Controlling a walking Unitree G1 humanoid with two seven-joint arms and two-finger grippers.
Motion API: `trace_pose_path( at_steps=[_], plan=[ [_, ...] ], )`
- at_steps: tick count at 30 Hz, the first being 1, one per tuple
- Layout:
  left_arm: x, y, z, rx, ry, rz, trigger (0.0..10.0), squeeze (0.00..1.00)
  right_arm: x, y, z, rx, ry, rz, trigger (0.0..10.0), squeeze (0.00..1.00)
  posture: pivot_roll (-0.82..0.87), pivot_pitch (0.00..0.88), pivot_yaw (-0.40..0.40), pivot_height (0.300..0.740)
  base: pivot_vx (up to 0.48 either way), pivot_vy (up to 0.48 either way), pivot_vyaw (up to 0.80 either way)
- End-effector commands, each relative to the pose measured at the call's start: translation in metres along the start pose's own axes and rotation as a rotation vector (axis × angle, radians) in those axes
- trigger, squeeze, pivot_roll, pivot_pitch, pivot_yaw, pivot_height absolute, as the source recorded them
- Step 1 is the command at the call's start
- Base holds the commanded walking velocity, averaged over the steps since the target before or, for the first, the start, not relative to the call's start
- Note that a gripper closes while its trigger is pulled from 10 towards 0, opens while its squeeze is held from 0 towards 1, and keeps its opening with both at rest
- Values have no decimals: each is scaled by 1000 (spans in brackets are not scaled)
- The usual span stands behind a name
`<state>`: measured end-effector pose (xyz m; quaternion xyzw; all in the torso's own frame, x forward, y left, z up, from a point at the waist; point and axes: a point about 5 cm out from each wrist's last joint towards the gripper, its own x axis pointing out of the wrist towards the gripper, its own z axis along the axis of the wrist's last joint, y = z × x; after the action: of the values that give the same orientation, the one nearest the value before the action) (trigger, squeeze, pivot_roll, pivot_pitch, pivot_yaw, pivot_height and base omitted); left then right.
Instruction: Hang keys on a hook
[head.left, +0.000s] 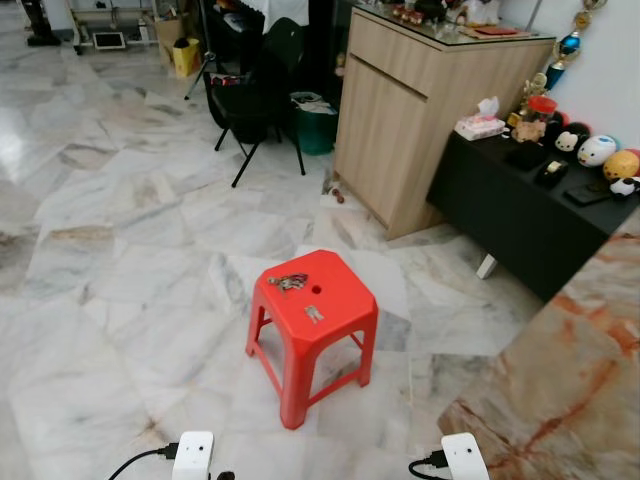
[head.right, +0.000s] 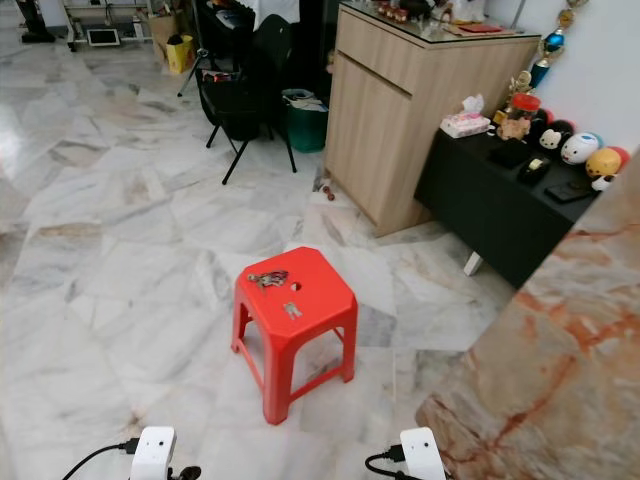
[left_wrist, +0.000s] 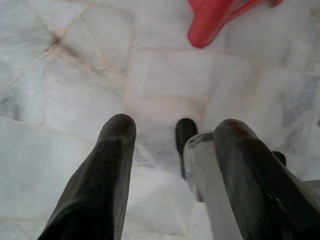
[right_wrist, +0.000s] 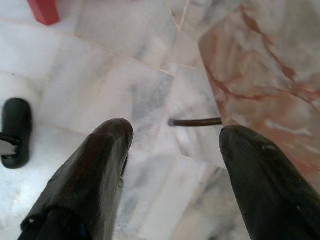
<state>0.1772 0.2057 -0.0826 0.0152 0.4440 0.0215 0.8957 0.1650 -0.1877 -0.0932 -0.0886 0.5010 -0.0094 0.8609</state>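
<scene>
A pale marble floor (head.left: 120, 250) spreads past a wooden cabinet (head.left: 420, 110) and a black desk (head.left: 530, 215) of toys. The keys (head.left: 288, 282) lie on a red plastic stool (head.left: 312, 325). Both wrist views show the left claw (left_wrist: 172, 135) and right claw (right_wrist: 172, 135) spread wide, gripping nothing.

Bright, even daylight; floor (head.left: 120, 260) glare far left; wrist views' tools blurred

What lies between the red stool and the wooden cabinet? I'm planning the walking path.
Bare marble floor in the eye views. The red stool holds the keys; small items lie at the wooden cabinet foot.
</scene>
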Motion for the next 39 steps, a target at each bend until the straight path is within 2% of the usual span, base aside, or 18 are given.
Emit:
trace_pose_path(
  at_steps=[1,3,9,17,30,36,39],
  plan=[
    [0,-2,-3,12,24,-4,10000,0,0,-3,1,3,0,-6,10000,0,77,0,-86,740,0,330,0],
    [0,-2,-3,12,25,-3,10000,0,0,-3,1,-5,-1,-2,10000,0,77,0,-87,740,0,332,0],
    [0,-2,-4,12,26,-4,10000,0,0,-3,2,48,-6,-7,10000,0,76,0,-87,740,0,331,0],
    [0,-2,-5,11,28,-5,10000,0,0,-3,0,37,13,-3,10000,0,75,0,-87,740,0,330,0],
    [-1,-1,-7,11,34,-3,10000,0,0,-1,-2,11,38,6,10000,0,74,0,-85,740,0,329,-754],
    [-1,0,-6,11,34,-2,10000,0,0,-2,-1,59,30,-5,10000,0,76,0,-84,740,0,324,-696],
    [-1,0,-6,10,34,0,10000,0,0,-3,0,60,27,-9,10000,0,76,0,-85,740,0,321,0]
  ],
)
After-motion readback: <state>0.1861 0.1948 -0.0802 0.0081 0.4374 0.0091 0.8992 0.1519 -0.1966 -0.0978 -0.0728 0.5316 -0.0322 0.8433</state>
